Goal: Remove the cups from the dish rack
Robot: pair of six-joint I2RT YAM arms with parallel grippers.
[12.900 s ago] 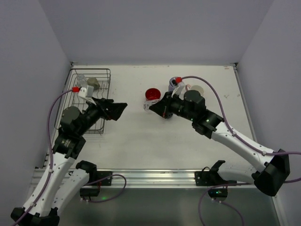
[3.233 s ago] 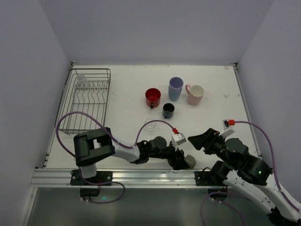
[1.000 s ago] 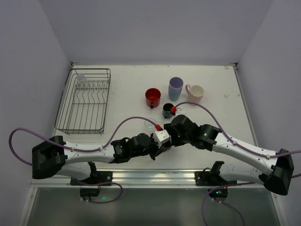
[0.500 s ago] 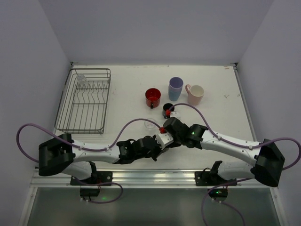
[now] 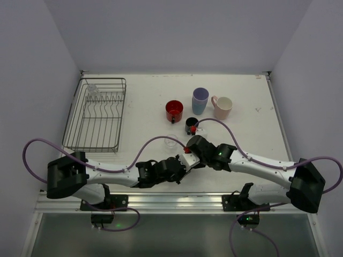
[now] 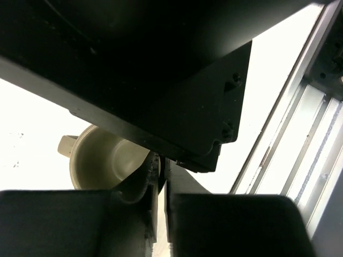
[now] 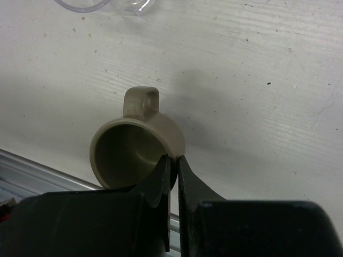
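Observation:
A beige-olive mug (image 7: 139,150) hangs low over the table's front edge, between both grippers. My right gripper (image 7: 174,160) is shut on its rim, one finger inside and one outside. My left gripper (image 6: 162,160) is at the same mug (image 6: 102,160). Its jaws stand a narrow slit apart, and whether they still pinch the rim does not show. From above, the two grippers (image 5: 185,160) meet and hide the mug. The dish rack (image 5: 71,120) at the left holds a clear glass (image 5: 92,89).
A red mug (image 5: 174,111), lavender tumbler (image 5: 200,100), pink mug (image 5: 222,107) and dark blue cup (image 5: 191,126) stand at mid-table. A clear glass (image 5: 171,142) stands just behind the grippers. The metal rail (image 5: 177,199) runs along the front edge.
My right gripper has closed onto the mug's rim. The left arm shifted slightly right and stays at the mug. The cups on the table have not moved.

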